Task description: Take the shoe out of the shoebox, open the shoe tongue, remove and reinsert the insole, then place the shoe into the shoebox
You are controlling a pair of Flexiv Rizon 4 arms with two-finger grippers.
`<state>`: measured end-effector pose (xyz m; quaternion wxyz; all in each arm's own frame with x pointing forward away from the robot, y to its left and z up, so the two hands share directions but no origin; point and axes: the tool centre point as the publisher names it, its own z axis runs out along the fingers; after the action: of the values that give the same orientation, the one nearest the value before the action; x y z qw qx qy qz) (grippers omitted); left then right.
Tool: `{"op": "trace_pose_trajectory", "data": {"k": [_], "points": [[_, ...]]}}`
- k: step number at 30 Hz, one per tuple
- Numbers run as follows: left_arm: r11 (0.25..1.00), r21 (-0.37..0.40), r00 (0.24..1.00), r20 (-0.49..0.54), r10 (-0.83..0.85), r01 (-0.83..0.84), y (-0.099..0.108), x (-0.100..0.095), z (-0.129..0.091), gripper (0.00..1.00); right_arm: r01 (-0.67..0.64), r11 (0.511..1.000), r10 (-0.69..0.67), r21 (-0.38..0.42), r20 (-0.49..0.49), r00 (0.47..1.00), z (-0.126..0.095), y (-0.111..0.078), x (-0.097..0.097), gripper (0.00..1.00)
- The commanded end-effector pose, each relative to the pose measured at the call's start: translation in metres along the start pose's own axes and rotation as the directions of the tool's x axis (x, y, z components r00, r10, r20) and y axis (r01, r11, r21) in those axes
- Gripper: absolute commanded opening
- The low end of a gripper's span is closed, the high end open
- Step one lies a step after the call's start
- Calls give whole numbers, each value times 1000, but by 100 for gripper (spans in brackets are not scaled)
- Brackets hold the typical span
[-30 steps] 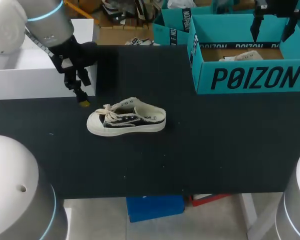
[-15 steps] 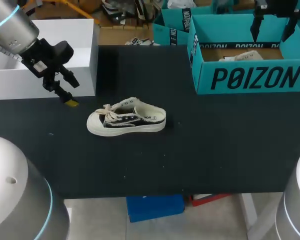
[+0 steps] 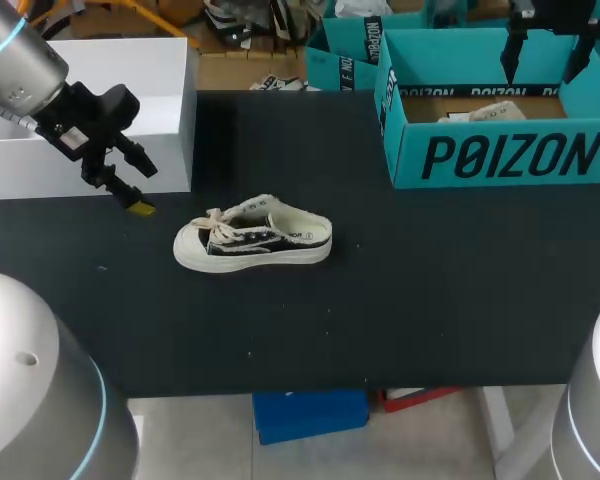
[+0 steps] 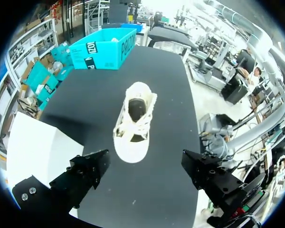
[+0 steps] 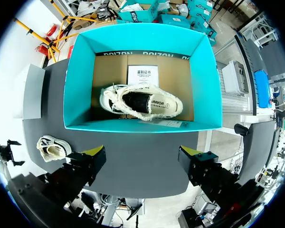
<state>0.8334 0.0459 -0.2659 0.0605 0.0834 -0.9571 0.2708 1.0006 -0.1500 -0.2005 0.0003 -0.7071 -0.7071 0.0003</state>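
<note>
A cream and black low shoe (image 3: 252, 243) lies on its sole on the black table, toe pointing left, laces loose. My left gripper (image 3: 140, 187) hangs open to the left of its toe, a short way off and touching nothing. From the left wrist, the shoe (image 4: 134, 124) is ahead of the open left gripper (image 4: 145, 166), toe nearest. The teal shoebox (image 3: 500, 158) stands at the back right with a second shoe (image 3: 485, 112) inside. My right gripper (image 3: 545, 60) hovers open above it. From the right wrist, that second shoe (image 5: 141, 102) lies in the box (image 5: 137, 126), beyond the open right gripper (image 5: 141, 164).
A white box (image 3: 90, 110) stands at the table's back left, close behind my left gripper. In the left wrist view the white box (image 4: 33, 147) is beside one finger. Bare black tabletop (image 3: 430, 290) stretches in front of and to the right of the shoe.
My left arm has drawn back to the left, taking its open gripper further from the shoe's toe. The shoe, the box and my right arm have stayed put.
</note>
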Motion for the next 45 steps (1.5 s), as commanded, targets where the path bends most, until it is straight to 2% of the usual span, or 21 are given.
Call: {"op": "trace_pose_trajectory", "data": {"k": [1, 6, 13, 24, 31, 35, 37, 39, 40, 42, 44, 45], "points": [[999, -10, 999, 14, 48, -47, 0, -1, 1, 100, 0, 1000, 0, 0, 0, 1000, 0, 0, 0, 100], [990, 32, 990, 33, 137, -138, -1, -3, -4, 100, 0, 1000, 0, 0, 0, 1000, 0, 0, 0, 100], [985, 61, 987, 7, 162, -162, 13, -5, -10, 100, 0, 1000, 0, 0, 0, 1000, 0, 0, 0, 100], [973, 38, 974, 31, 225, -226, 31, 2, -10, 100, 0, 1000, 0, 0, 0, 1000, 0, 0, 0, 100], [973, 38, 974, 31, 225, -226, 31, 2, -10, 100, 0, 1000, 0, 0, 0, 1000, 0, 0, 0, 100], [973, 38, 974, 31, 225, -226, 31, 2, -10, 100, 197, 978, -194, -71, 40, 980, -27, 7, 13, 100], [973, 38, 974, 31, 225, -226, 31, 2, -10, 100, 341, 932, -335, -125, 64, 940, -39, 5, 28, 100], [973, 38, 974, 31, 225, -226, 31, 2, -10, 100, 501, 847, -491, -179, 101, 865, -48, -2, 46, 100], [973, 38, 974, 31, 225, -226, 31, 2, -10, 100, 588, 785, -575, -194, 126, 808, -51, -8, 56, 100], [973, 38, 974, 31, 225, -226, 31, 2, -10, 100, 746, 625, -729, -230, 168, 663, -54, -23, 79, 100], [973, 38, 974, 31, 225, -226, 31, 2, -10, 100, 841, 475, -834, -258, 175, 524, -53, -38, 98, 100], [973, 38, 974, 31, 225, -226, 31, 2, -10, 100, 866, 415, -865, -279, 175, 470, -52, -45, 105, 100]]}}
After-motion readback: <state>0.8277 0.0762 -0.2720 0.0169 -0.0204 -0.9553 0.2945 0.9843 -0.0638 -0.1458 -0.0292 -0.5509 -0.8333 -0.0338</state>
